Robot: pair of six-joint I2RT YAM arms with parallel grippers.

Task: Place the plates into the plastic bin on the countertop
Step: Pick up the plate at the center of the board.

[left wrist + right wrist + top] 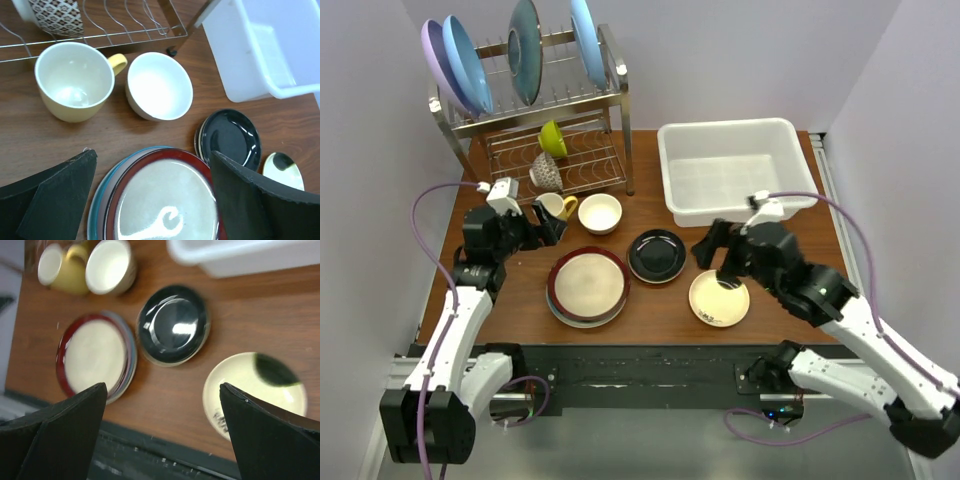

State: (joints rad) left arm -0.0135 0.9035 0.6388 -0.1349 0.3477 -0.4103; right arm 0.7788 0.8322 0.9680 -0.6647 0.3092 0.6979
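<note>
A stack of plates topped by a maroon-rimmed cream plate (pixel 588 285) (pixel 165 200) (pixel 95 352) lies on the countertop (pixel 660 310). A glossy black plate (pixel 656 255) (pixel 230 137) (pixel 174 324) rests on another plate to its right. Further right lies a small cream plate (pixel 719 298) (pixel 284 169) (pixel 250 390). The white plastic bin (pixel 730 170) (pixel 270 45) (pixel 240 252) stands empty at the back right. My left gripper (pixel 535 228) (pixel 152 155) hovers open above the stack's far edge. Above the small cream plate my right gripper (pixel 718 258) (pixel 162 387) is open. Neither holds anything.
A steel wire rack (pixel 555 100) at the back left carries large blue, lilac and dark teal plates, a green cup and a patterned cup. A yellow mug (pixel 555 207) (pixel 75 82) and a small deep cream bowl (pixel 600 213) (pixel 159 86) stand in front of it.
</note>
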